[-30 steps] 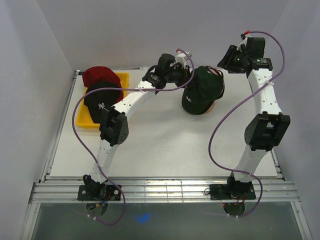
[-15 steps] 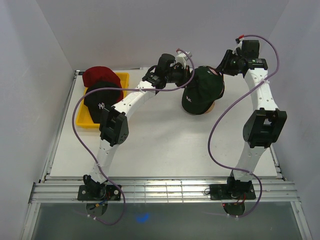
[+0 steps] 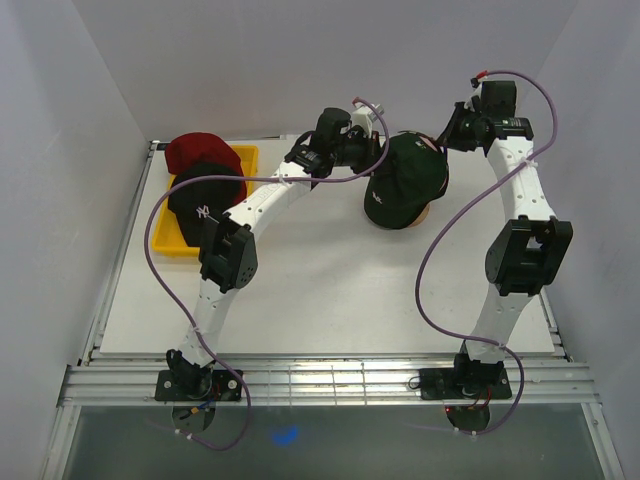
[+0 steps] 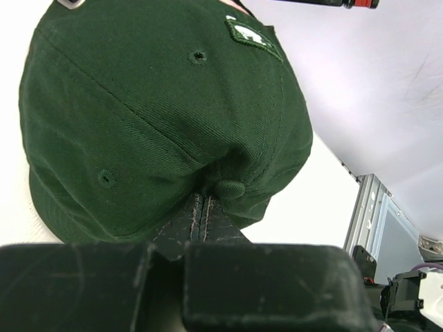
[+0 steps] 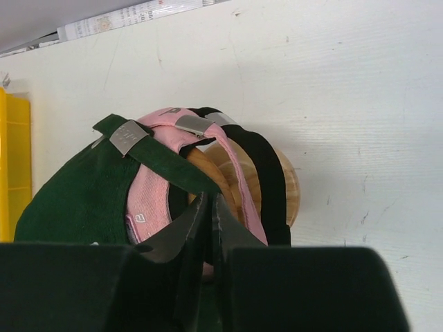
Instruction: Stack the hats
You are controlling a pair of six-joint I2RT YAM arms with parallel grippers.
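A dark green hat (image 3: 405, 180) with a white logo sits on top of a pink hat (image 5: 156, 200) and a black hat's strap (image 5: 266, 173), all on a wooden stand (image 5: 277, 180). My left gripper (image 3: 372, 152) is shut, pinching the puckered crown fabric of the green hat (image 4: 159, 111) beside its top button (image 4: 228, 189). My right gripper (image 3: 446, 135) is at the back of the stack. Its fingertips (image 5: 201, 204) are shut on the lower end of the green hat's back strap (image 5: 169, 160). A dark red hat (image 3: 198, 150) and a black hat (image 3: 205, 195) lie on the left.
The yellow tray (image 3: 172, 243) at the far left holds the red and black hats. A white wall runs close behind the stand and along both sides. A metal rail (image 3: 330, 378) borders the table's near edge by the arm bases.
My right gripper has come down and in toward the back of the stacked hats and has shut there. The left gripper and the green hat have stayed put.
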